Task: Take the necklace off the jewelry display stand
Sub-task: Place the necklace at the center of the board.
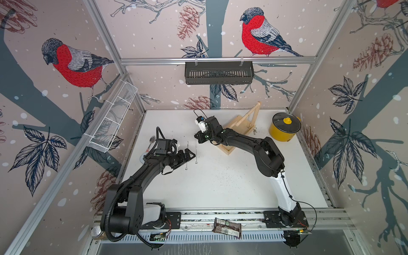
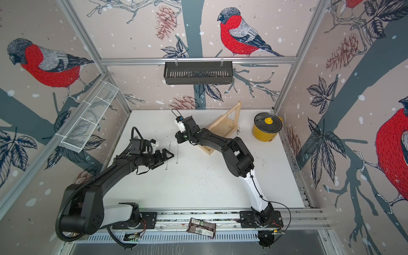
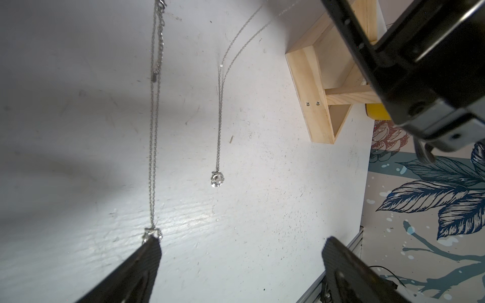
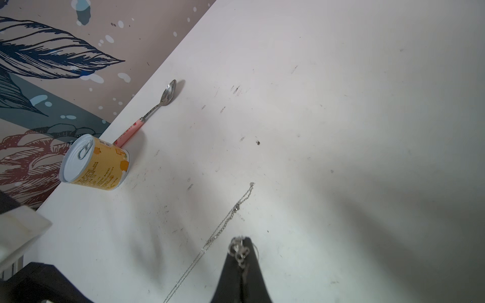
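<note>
- Right jaws pressed together, pinching the necklace (image 3: pixel 219 123) chain at one end.
- Necklace is off the jewelry display stand (image 3: pixel 312 91), over the bench (image 1: pixel 220 187), between stand and left jaws.
- Left jaws spread; second necklace (image 3: pixel 152 157) lies on the bench below.

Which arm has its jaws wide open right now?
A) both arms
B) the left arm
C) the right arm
B: the left jaws stand far apart over the table, while the right jaws are pressed together with a necklace at their tip.
</note>
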Tool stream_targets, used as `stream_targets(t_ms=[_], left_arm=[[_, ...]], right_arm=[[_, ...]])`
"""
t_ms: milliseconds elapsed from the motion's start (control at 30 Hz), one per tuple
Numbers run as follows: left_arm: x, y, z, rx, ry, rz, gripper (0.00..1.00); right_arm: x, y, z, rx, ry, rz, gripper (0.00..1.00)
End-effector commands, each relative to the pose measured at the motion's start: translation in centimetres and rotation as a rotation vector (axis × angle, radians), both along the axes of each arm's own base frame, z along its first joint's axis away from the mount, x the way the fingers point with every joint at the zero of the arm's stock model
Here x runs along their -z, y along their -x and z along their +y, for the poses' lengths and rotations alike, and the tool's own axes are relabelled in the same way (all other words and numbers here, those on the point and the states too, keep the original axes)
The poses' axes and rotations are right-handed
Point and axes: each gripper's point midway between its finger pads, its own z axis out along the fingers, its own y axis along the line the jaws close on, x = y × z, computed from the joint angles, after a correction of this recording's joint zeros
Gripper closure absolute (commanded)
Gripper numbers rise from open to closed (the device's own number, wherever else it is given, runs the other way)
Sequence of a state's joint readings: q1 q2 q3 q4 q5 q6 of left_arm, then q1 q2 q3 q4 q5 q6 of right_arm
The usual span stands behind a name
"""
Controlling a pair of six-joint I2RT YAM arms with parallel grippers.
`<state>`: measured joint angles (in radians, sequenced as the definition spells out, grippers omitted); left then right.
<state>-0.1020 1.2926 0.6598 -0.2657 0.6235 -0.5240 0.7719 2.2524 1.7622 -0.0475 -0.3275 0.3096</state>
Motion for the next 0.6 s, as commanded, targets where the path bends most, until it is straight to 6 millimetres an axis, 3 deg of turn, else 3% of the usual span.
stream_targets(t_ms=[0, 333, 567], left_arm=[[-0.5, -0.5, 0.0, -0.002, 0.006, -0.037, 0.03], [-0.4, -0.4, 0.0, 0.003, 0.002, -0.033, 0.03], [-0.4, -0.4, 0.1, -0.002, -0.006, -0.035, 0.03]], right_arm=[[-1.4, 0.1, -0.2, -0.003, -0.003, -0.041, 0.97], [-2.6, 0.6, -0.5, -0.004, -0.001, -0.062, 0.97], [-1.9, 0.3, -0.4, -0.002, 0.010, -0.062, 0.97]])
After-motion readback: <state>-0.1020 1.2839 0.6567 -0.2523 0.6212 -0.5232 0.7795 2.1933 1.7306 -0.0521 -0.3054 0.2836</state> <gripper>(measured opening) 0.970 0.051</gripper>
